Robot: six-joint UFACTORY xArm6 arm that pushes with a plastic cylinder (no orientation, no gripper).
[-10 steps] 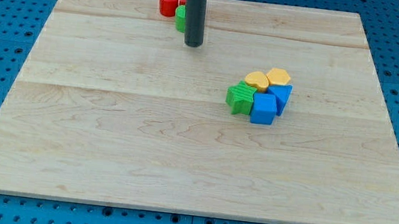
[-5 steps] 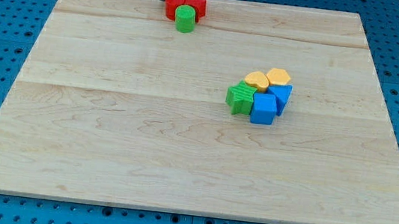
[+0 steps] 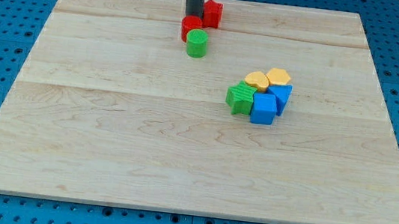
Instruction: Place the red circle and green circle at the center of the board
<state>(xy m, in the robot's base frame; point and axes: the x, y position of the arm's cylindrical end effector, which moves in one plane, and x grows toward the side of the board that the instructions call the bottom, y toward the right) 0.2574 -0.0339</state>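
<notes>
My tip (image 3: 193, 15) stands near the board's top edge, touching the top side of the red circle (image 3: 190, 29). The green circle (image 3: 197, 43) sits just below and right of the red circle, touching it. A second red block (image 3: 211, 12), of unclear shape, lies just right of the rod. All three lie well above the board's middle.
A cluster lies right of the middle: a green star-like block (image 3: 240, 98), a blue cube (image 3: 263, 109), another blue block (image 3: 280, 96) and two yellow blocks (image 3: 256, 81) (image 3: 278, 77). The wooden board (image 3: 106, 139) lies on a blue pegboard.
My tip moved right and down behind the red circle. The red circle and green circle slid down and right; the other red block shifted right.
</notes>
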